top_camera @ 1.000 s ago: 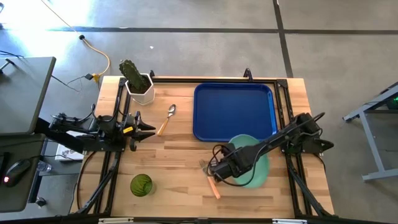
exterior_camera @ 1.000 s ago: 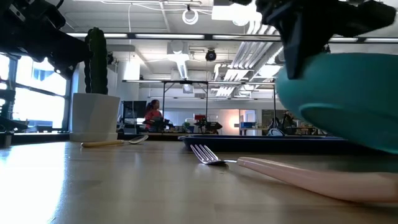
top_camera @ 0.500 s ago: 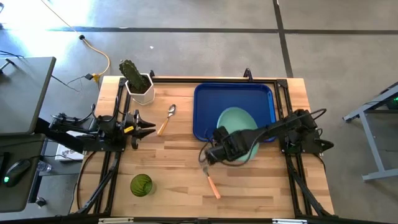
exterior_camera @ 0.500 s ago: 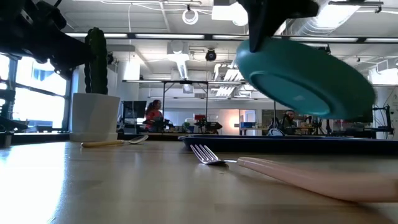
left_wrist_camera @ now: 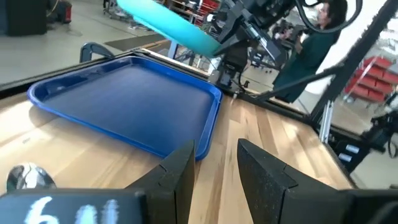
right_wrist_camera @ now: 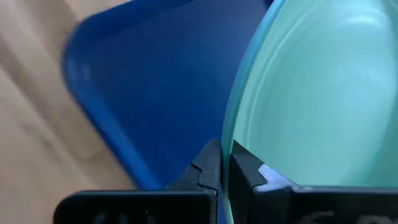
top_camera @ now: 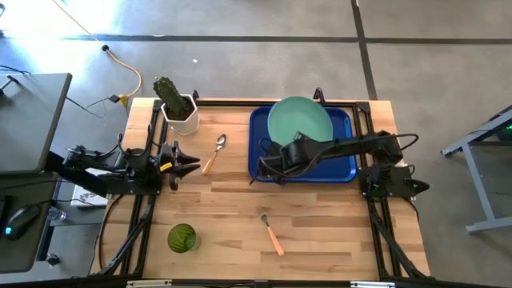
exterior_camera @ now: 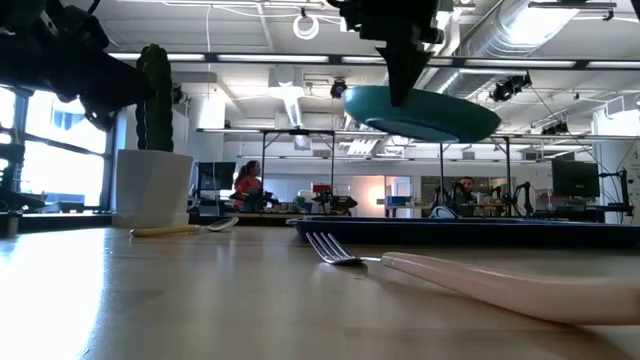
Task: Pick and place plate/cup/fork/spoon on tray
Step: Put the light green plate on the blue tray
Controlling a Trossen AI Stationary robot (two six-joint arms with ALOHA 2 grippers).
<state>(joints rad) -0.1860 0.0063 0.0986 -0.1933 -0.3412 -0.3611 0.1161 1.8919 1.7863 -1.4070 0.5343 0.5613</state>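
Tableware is all still off the tray (top_camera: pixel 264 152), judging by how things lie: nothing rests on its blue floor yet. The plate (top_camera: pixel 299 122) comes closest, held up in the air over the tray's far half, roughly level in the low view, with the right gripper (top_camera: pixel 282 158) pinching its near rim between pressed fingers. Setting it down looks like the step in hand. Three pieces remain on the wood. The spoon (top_camera: pixel 214 152) lies just beside the tray's left edge, the fork (top_camera: pixel 271 230) lies nearer the front of the table below the tray, and the cup (top_camera: pixel 182 238) stands well apart at the front left. The left gripper (top_camera: pixel 190 163) waits at the table's left side, pointed toward the spoon, its fingers spread with a gap between them. By count: one plate, one cup, one fork, one spoon, one tray, plus one potted cactus (top_camera: pixel 176 102) at the back left corner, which is no part of the job.
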